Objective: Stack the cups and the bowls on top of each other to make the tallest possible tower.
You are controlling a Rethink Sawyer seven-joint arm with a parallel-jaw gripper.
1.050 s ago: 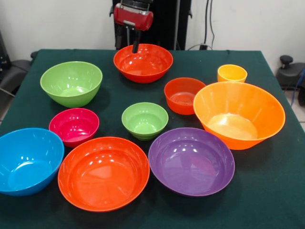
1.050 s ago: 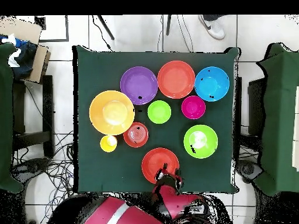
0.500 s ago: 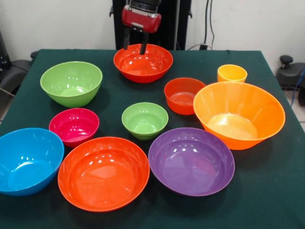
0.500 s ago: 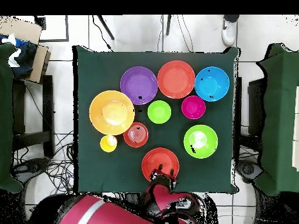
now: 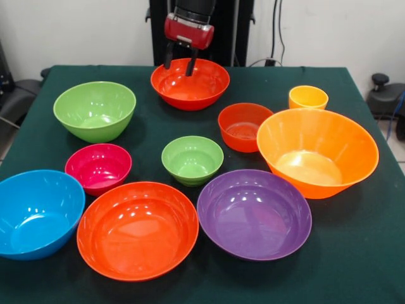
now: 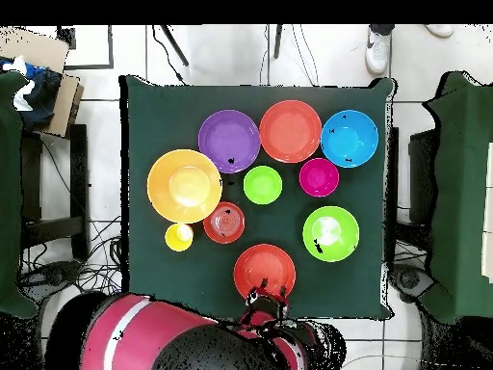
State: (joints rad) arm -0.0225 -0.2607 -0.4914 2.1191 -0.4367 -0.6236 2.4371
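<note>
A dark green cloth with a matte weave covers the table (image 5: 373, 253), and on it sit glossy round plastic bowls, all apart, none nested. The gripper (image 5: 179, 63), a red block with two thin black fingers (image 5: 189, 66), hangs over the far rim of a wide red-orange bowl (image 5: 193, 85); the fingers stand apart, both just inside the rim, and hold nothing. Whether they touch the rim cannot be told. In front of that bowl a smaller, steeper-sided red-orange bowl (image 5: 242, 128) stands just beside the large orange bowl (image 5: 316, 152), whose flaring conical walls rise higher than any other. A small yellow-orange cup (image 5: 308, 97), narrow and straight-sided, stands behind the orange bowl. A deep lime green bowl (image 5: 95, 111) sits at the left, a small lime green bowl (image 5: 192, 160) with a stepped foot at the middle, and a small magenta bowl (image 5: 99, 168) beside it. Along the near edge lie a blue bowl (image 5: 37, 212), a broad shallow red-orange bowl (image 5: 137, 229) and a purple bowl (image 5: 254, 214), the last two nearly touching.
</note>
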